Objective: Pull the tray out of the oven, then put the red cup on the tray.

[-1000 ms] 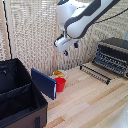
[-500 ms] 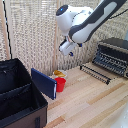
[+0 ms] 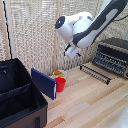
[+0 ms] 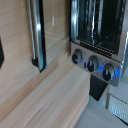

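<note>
The black oven [image 3: 114,54] stands at the exterior view's right on the wooden table. In the wrist view its knob panel [image 4: 93,63] shows, with the grey slatted tray [image 4: 100,22] inside the oven [image 4: 75,30]. The red cup [image 3: 60,84] stands upright on the table near the middle, just in front of a white bowl. My gripper [image 3: 72,51] hangs in the air above and to the right of the cup, between it and the oven, touching nothing. Its fingers are open.
A large black open case [image 3: 17,97] fills the exterior view's left, with a blue panel [image 3: 44,82] leaning beside it. A white bowl with yellow contents [image 3: 59,74] sits behind the cup. A long, low dark barred frame [image 3: 95,73] [image 4: 37,35] lies before the oven.
The arm has shifted a little toward the exterior view's right, closer to the oven. The cup, the bowl and the oven have not moved.
</note>
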